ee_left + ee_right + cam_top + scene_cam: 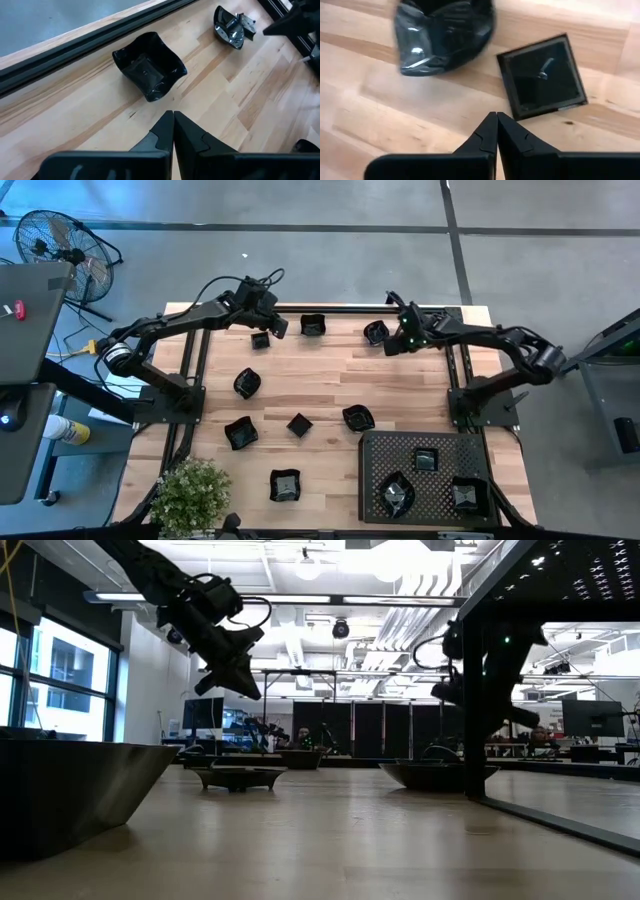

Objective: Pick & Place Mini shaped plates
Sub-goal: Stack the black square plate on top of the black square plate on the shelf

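L arm reaches in from the table's left edge toward the far side; left gripper (279,326) hangs above the wood w/ fingers (165,131) pressed together, nothing between them. Just beside its tip sits a small square plate (260,340); a bit further right by the far rail is a wavy-edged plate (313,325), which the left wrist view shows close ahead of the tips (149,66), w/ another dish (229,26) farther off. Mid-table, going L to R: roundish plate (246,383), wavy plate (240,432), small square plate (299,424), another plate (358,418); nearer the front edge, a square dish (285,485). A potted plant (190,495) stands at the front-left corner. Right of center near the far rail lies the dish (376,332), just beside the right gripper (392,346). R arm comes in from the right side; its fingers (487,134) are pressed together too, holding nothing, above a crumpled-looking wavy dish (442,34) and a flat square plate (543,75), the two lying just beside each other. Front-right: perforated tray (375,455) holds three plates, one toward its back (426,460), two toward its front (397,495) (464,496). Low view: both arms raised off the tabletop, dishes resting on the wood.
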Robot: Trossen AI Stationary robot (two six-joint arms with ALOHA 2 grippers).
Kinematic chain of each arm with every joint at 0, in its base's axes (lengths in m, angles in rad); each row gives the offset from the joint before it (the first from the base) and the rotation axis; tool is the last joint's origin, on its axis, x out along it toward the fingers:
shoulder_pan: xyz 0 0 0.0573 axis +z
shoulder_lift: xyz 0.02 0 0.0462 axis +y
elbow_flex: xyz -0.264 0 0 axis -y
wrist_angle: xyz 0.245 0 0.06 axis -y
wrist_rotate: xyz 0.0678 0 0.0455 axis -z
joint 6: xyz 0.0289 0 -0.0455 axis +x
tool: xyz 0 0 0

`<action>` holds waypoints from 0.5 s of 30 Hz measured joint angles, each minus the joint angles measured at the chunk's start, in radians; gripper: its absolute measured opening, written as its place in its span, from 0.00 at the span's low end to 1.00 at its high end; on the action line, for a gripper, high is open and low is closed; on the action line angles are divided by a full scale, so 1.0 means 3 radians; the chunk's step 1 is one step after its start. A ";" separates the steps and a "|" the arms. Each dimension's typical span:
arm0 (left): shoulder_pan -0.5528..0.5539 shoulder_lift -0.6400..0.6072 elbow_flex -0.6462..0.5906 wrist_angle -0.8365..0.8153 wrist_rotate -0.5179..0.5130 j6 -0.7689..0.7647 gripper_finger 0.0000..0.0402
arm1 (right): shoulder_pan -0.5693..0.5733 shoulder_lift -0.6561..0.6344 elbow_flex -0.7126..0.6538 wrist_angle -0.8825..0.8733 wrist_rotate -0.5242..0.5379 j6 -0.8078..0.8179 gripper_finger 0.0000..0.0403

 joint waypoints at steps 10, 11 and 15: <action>-0.0313 0.0000 0.0000 0.0004 -0.0160 0.0109 0.01 | -0.0113 0.0037 0.0005 -0.0013 -0.0158 -0.0547 0.38; -0.0345 0.0000 0.0000 0.0004 -0.0178 0.0108 0.01 | -0.0123 0.0070 0.0005 -0.0013 -0.0130 -0.0583 0.44; -0.0463 0.0000 0.0000 0.0003 -0.0188 0.0108 0.01 | -0.0179 0.0141 0.0005 0.0001 -0.0028 -0.0640 0.67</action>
